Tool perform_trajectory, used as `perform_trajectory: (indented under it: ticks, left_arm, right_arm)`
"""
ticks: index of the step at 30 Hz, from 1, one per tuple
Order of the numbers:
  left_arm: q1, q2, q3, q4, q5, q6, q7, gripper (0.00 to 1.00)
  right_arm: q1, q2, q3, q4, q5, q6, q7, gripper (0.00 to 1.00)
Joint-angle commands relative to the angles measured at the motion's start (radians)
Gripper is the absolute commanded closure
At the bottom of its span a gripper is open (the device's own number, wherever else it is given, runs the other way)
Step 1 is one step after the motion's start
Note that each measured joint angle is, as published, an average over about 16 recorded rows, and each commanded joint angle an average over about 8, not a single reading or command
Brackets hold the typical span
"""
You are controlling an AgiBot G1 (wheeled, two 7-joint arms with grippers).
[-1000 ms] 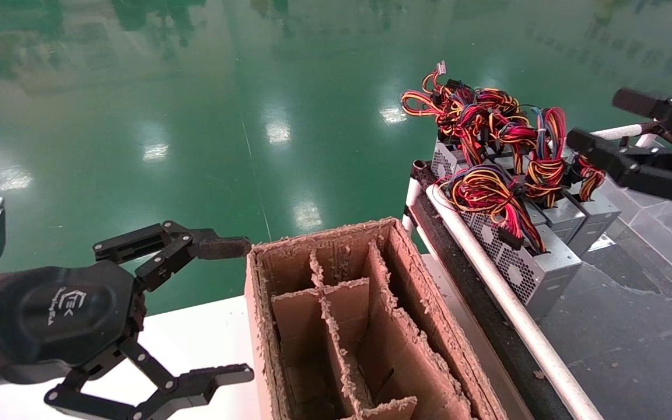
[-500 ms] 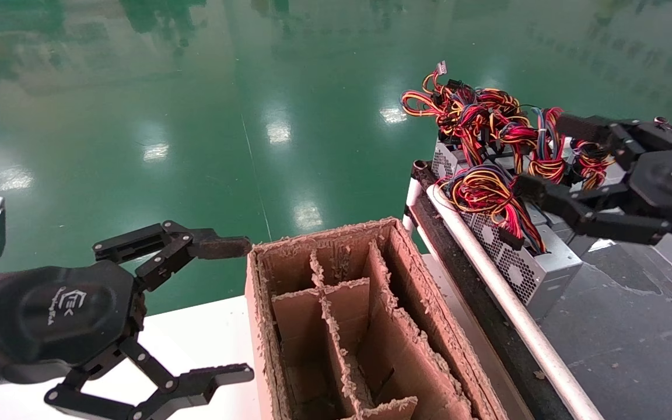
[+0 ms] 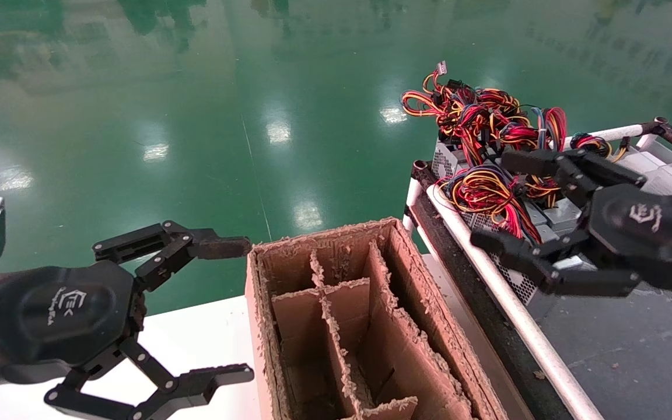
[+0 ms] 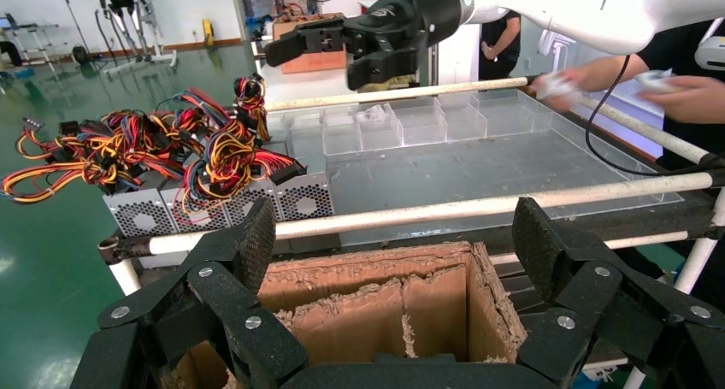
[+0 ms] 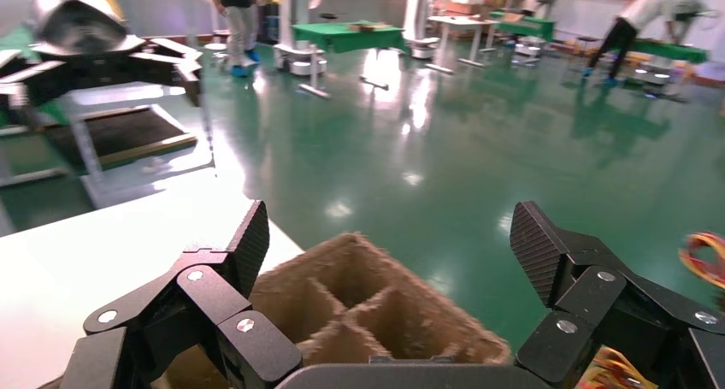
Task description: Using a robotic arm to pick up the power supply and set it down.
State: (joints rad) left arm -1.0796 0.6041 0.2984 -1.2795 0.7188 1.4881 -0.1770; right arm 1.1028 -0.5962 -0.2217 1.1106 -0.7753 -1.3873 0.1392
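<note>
The power supply (image 3: pixel 514 283) is the nearest grey perforated box in a row on the cart, with a mostly red wire bundle (image 3: pixel 479 192) on top. It also shows in the left wrist view as the power supply (image 4: pixel 303 199). My right gripper (image 3: pixel 496 201), on the glossy white robotic arm (image 4: pixel 581 4), hovers open just above that bundle with nothing between its fingers. In its own view the right gripper (image 5: pixel 393 245) looks across at the cardboard box (image 5: pixel 376 312). My left gripper (image 3: pixel 234 309) stays open and empty beside the box's left wall.
A worn cardboard box (image 3: pixel 371 315) with dividers stands on the white table (image 3: pixel 207 332). A white rail (image 3: pixel 511 303) edges the cart between box and power supplies. More grey units with wire loops (image 3: pixel 476 111) sit behind. Clear trays (image 4: pixel 427 120) and a person (image 4: pixel 684 73) are beyond.
My right gripper has swung in from the far right, moving left until it sits over the nearest power supply's wires. The left gripper has not moved.
</note>
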Motion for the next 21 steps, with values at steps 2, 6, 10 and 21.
perform_trajectory:
  ticks: [2,6,10,21]
  left_arm:
    - [0.0,0.0,0.0,0.0,0.0,0.0,0.0,0.0]
    - [0.0,0.0,0.0,0.0,0.0,0.0,0.0,0.0]
    - [0.0,0.0,0.001,0.0,0.0,0.0,0.0,0.0]
    - [0.0,0.0,0.001,0.0,-0.001,0.0,0.001,0.0]
  right_arm:
    - [-0.004,-0.002,-0.007,0.022,0.006,-0.014,0.006,0.0]
    - [-0.008,-0.004,-0.017,0.051,0.013,-0.032,0.014,0.0]
    - [-0.013,-0.007,-0.027,0.08,0.021,-0.05,0.022,0.0]
    - [-0.026,-0.014,-0.052,0.157,0.04,-0.098,0.044,0.0]
